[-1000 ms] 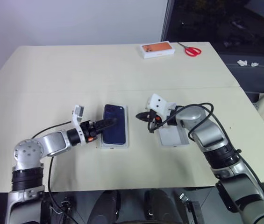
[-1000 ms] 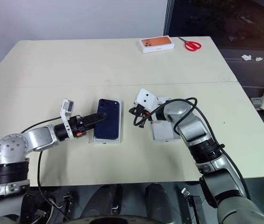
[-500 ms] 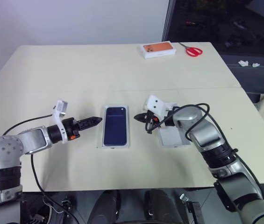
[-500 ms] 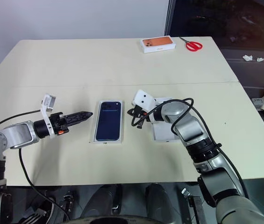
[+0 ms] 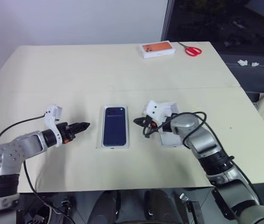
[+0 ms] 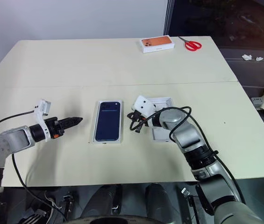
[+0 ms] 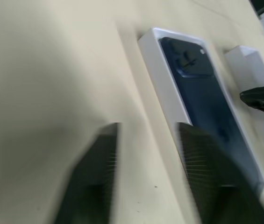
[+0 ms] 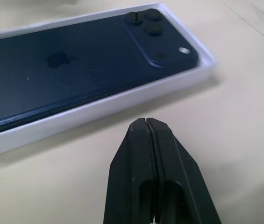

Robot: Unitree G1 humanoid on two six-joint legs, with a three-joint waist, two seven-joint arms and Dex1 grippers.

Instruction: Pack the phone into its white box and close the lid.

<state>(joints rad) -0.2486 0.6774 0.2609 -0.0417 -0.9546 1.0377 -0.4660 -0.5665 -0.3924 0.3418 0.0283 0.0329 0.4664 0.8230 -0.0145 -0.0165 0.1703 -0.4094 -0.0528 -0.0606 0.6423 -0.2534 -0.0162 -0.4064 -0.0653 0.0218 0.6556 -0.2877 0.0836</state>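
The dark blue phone lies back up inside its white box at the middle of the table, camera cluster at the far end. My left gripper hovers to the left of the box, clear of it; in the left wrist view the left gripper shows a gap between its fingers, with nothing in it. Just right of the box, my right gripper points at the box's side. In the right wrist view the right gripper is shut and empty. The white lid lies open side up, partly under the right arm.
A white box with an orange top and red scissors lie at the table's far right edge. A seam crosses the table behind the work area. Black cables trail from both wrists.
My left gripper has let go of the phone and drawn back to the left. The phone, earlier tilted over the box, now lies flat inside it. The right gripper edged lower, toward the box.
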